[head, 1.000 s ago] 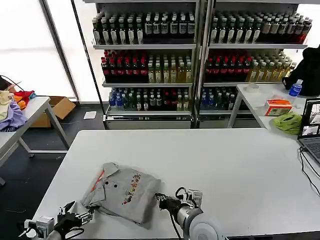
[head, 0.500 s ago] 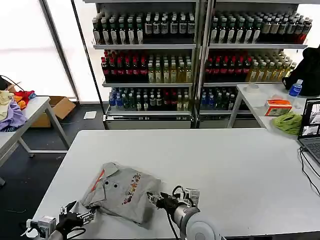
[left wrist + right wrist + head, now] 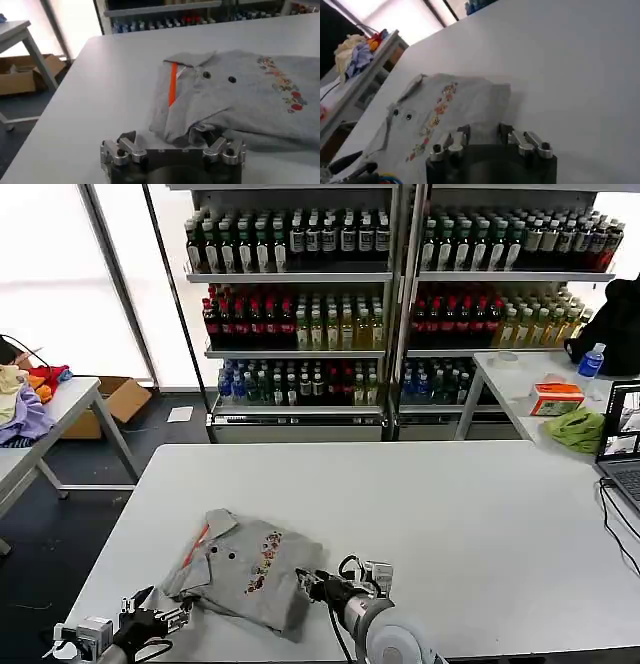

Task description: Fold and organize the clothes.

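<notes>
Loosely folded soft grey shirt (image 3: 245, 569) on table (image 3: 450, 514); both jaws open, empty.

White table (image 3: 450, 514) in the foreground. Behind it, two metal shelving units (image 3: 400, 314) stocked with rows of bottles (image 3: 290, 324). At left, bright windows (image 3: 60, 284), a dark floor (image 3: 60, 524), a cardboard box (image 3: 115, 399) and a side table (image 3: 50, 424). At right, a second white table (image 3: 515, 379) bearing what appears to be a laptop (image 3: 622, 449).
</notes>
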